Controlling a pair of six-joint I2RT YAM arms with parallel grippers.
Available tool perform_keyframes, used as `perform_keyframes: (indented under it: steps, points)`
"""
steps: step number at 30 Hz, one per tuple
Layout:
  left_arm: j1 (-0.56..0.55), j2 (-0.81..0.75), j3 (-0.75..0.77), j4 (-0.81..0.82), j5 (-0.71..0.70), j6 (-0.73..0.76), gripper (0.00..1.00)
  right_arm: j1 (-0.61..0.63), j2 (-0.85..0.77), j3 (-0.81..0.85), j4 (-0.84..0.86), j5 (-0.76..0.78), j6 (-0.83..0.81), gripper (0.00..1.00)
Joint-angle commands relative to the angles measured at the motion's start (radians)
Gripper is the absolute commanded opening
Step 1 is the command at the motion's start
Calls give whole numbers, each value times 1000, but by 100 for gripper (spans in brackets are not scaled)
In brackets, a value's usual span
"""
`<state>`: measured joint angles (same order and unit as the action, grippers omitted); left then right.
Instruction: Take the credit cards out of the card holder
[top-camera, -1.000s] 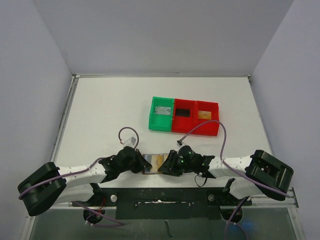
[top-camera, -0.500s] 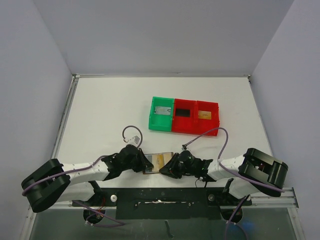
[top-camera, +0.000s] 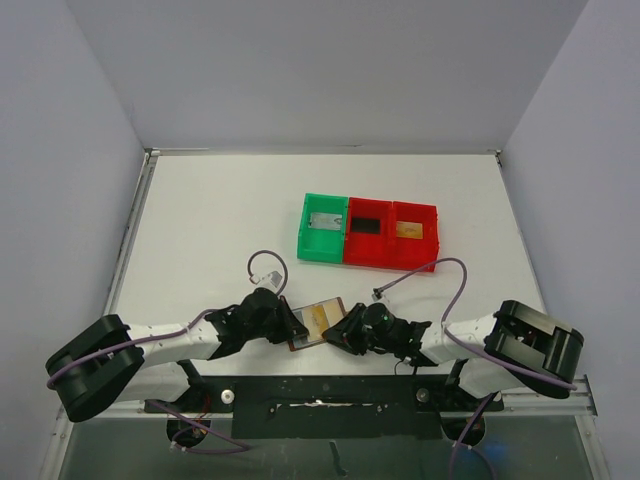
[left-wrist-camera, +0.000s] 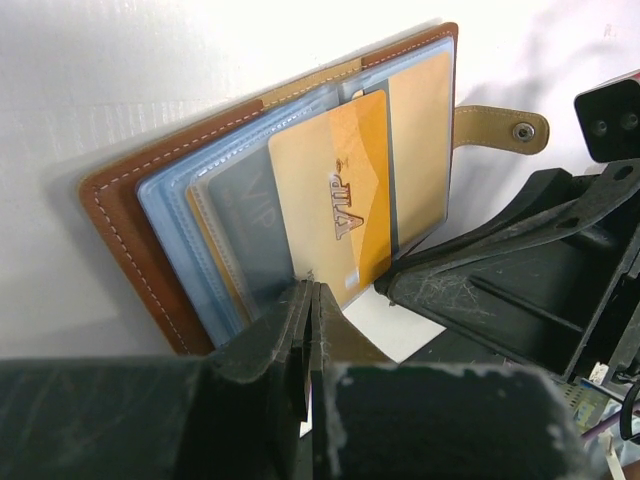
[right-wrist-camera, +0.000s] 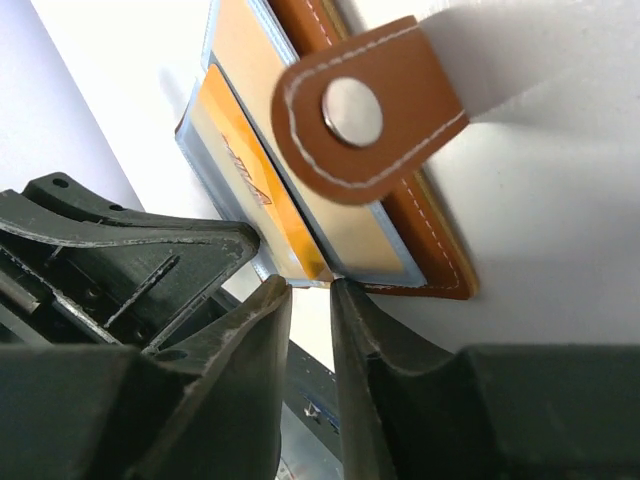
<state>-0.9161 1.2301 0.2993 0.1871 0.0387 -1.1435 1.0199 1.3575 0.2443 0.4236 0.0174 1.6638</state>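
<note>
The brown card holder (top-camera: 327, 306) lies open near the table's front edge, between my two grippers. My left gripper (left-wrist-camera: 312, 292) is shut on the lower edge of its clear sleeves (left-wrist-camera: 225, 225). A golden-orange VIP card (left-wrist-camera: 335, 190) sticks partly out of a sleeve. My right gripper (right-wrist-camera: 310, 283) stands narrowly open, its tips at the corner of that golden-orange card (right-wrist-camera: 245, 165), under the snap tab (right-wrist-camera: 365, 110). From above, the left gripper (top-camera: 290, 328) is at the holder's left and the right gripper (top-camera: 343, 330) at its right.
Behind the holder stand a green tray (top-camera: 308, 240) holding a pale grey card (top-camera: 322, 222) and two red trays (top-camera: 392, 262) holding a black card (top-camera: 367, 224) and a golden card (top-camera: 406, 231). Purple cables loop over both wrists.
My right gripper's jaws have narrowed at the card's corner. The holder has turned slightly and shifted a little right. The left gripper has stayed shut on it.
</note>
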Motion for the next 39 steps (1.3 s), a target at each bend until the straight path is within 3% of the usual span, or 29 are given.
perform_keyframes:
  steps: [1,5,11,23,25,39]
  points:
    - [-9,32,-12,-129,7,41,0,-10,-3,-30,35,79,38,27]
    - [-9,34,-14,-127,10,42,0,-17,27,-68,114,96,92,32]
    - [-9,48,-14,-111,26,47,0,-39,105,-79,211,91,143,31]
    - [-9,55,-18,-109,24,48,0,-86,139,-18,152,28,50,5]
    - [-10,52,-20,-109,23,48,0,-90,127,-18,142,25,32,0]
    - [-9,-16,-58,-118,-15,26,0,-88,-164,-118,-74,116,27,0]
